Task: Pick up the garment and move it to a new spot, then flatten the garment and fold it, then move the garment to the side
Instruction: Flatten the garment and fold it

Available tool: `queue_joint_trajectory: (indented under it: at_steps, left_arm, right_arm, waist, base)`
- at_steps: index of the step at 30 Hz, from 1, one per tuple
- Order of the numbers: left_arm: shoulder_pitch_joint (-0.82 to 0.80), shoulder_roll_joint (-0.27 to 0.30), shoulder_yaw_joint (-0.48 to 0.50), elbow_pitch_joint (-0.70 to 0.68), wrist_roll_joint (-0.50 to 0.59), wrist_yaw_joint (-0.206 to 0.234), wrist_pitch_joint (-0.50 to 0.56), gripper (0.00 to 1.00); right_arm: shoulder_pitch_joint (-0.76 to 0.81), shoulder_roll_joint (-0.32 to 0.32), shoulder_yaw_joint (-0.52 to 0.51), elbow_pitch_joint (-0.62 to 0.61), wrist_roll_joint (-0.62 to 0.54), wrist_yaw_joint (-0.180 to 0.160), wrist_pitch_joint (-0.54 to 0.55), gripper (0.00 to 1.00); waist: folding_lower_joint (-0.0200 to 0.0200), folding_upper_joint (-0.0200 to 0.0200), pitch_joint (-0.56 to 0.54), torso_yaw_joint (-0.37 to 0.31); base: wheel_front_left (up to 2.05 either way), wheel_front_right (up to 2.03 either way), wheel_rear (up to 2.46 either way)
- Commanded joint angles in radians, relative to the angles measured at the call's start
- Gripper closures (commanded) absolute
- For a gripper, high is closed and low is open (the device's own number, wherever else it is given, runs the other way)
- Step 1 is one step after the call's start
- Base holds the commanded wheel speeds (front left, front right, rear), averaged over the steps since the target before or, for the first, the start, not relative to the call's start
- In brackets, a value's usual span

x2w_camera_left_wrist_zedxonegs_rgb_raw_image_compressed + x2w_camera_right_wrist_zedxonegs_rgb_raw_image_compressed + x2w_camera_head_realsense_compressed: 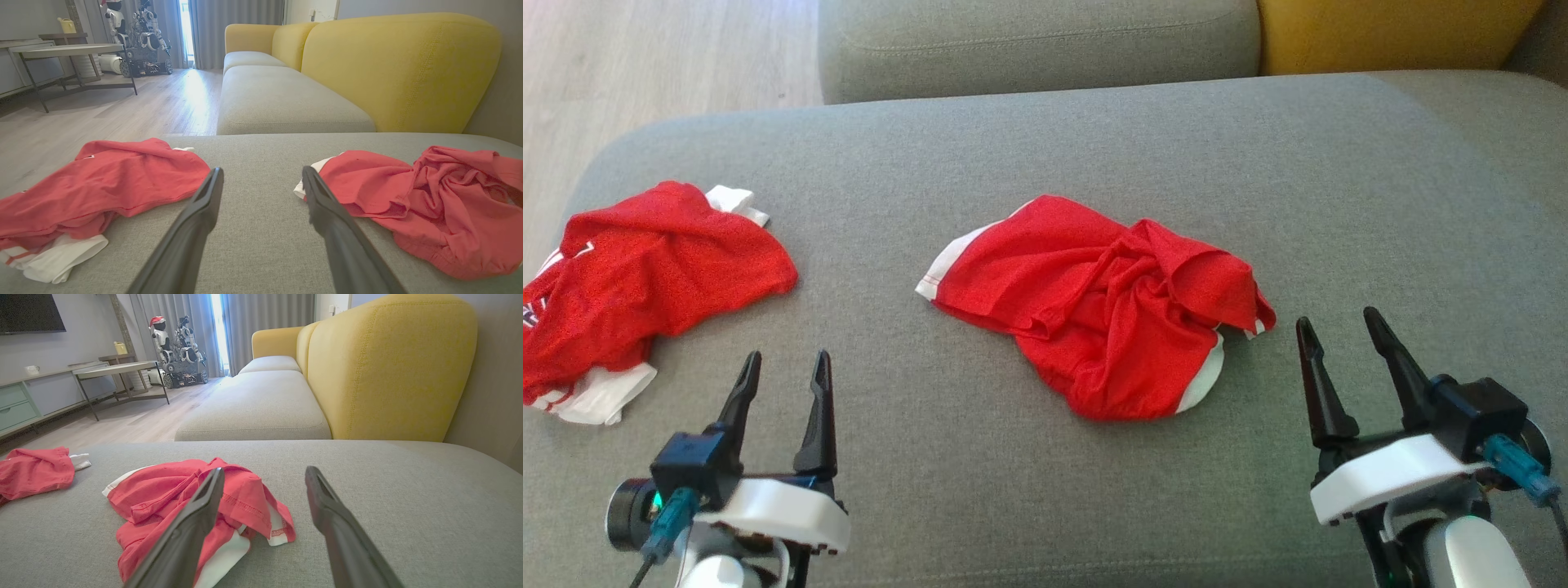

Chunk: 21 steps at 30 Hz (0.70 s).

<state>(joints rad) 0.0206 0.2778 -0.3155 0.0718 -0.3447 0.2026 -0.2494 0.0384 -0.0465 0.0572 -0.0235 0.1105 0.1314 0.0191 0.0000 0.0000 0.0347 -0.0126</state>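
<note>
A crumpled red garment with white trim (1103, 302) lies in the middle of the grey cushion (1045, 147); it also shows at the right of the left wrist view (429, 204) and at the lower left of the right wrist view (179, 498). My left gripper (786, 359) hovers open at the lower left, nothing between its fingers (204, 216). My right gripper (1339, 318) stands open just right of the garment's edge, apart from it, its fingers (327, 510) empty.
A second crumpled red and white garment (637, 294) lies at the cushion's left edge, also in the wrist views (102, 188) (36, 469). Behind are a grey sofa seat (1037, 41) and yellow backrest (1388, 33). Wooden floor (645, 65) lies to the left.
</note>
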Motion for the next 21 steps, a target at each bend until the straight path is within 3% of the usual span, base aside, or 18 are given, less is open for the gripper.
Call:
queue_joint_trajectory:
  at_steps: [1, 7, 11, 16, 21]
  left_arm:
    - [-0.046, 0.023, 0.032, -0.029, -0.004, 0.007, -0.008, 0.0]
    - [-0.053, 0.023, 0.026, -0.033, -0.005, 0.008, -0.007, 0.0]
    - [-0.072, 0.011, 0.002, -0.039, -0.019, -0.015, 0.013, 0.0]
    - [-0.117, -0.021, -0.082, -0.038, -0.021, -0.07, 0.068, 0.0]
    - [-0.166, -0.072, -0.209, 0.001, -0.022, -0.156, 0.148, 0.0]
  right_arm:
    - [-0.025, -0.004, 0.022, -0.038, 0.006, -0.001, -0.003, 0.0]
    - [-0.028, -0.004, 0.023, -0.038, 0.011, -0.001, -0.003, 0.0]
    - [-0.035, -0.004, 0.026, -0.041, 0.014, -0.001, -0.003, 0.0]
    - [-0.051, -0.004, 0.03, -0.048, 0.016, -0.001, -0.006, 0.0]
    - [-0.074, -0.004, 0.039, -0.049, 0.024, -0.001, -0.015, 0.0]
  waist:
    - [0.0, 0.0, 0.001, 0.0]
    - [0.0, 0.0, 0.007, 0.0]
    - [0.0, 0.0, 0.024, -0.003]
    - [0.0, 0.0, 0.063, -0.012]
    - [0.0, 0.0, 0.115, -0.035]
  base:
    - [0.0, 0.0, 0.0]
    - [0.0, 0.0, 0.0]
    - [0.0, 0.0, 0.0]
    - [0.0, 0.0, 0.0]
    - [0.0, 0.0, 0.0]
